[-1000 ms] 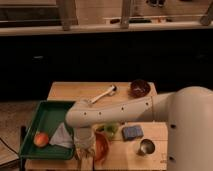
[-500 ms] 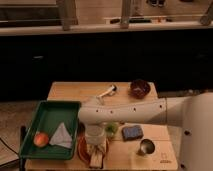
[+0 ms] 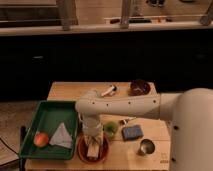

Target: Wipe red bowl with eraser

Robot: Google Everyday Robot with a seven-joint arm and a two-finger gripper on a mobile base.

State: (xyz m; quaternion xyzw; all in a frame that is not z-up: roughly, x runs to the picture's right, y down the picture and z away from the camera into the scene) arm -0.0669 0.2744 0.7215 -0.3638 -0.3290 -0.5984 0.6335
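Gripper (image 3: 93, 147) down inside red bowl (image 3: 80, 149), apparently pinching pale eraser (image 3: 93, 153), green tray (image 3: 48, 113) just beside

Found gripper (image 3: 93, 144) low in red bowl (image 3: 80, 150) at table's (image 3: 65, 91) front edge. Hemmed on left by green tray (image 3: 50, 104), wall just beside bowl; cloth (image 3: 62, 136) and fruit (image 3: 41, 139) lay inside. Crowded on right by small green object (image 3: 110, 129) near bowl rim, blue pad (image 3: 132, 132) beyond it, metal cup (image 3: 146, 147) toward front. Roofed above by arm (image 3: 122, 105) crossing mid-table. Noted bare wood at rear left corner, and an open gap between brush (image 3: 108, 91) and dark bowl (image 3: 139, 87).
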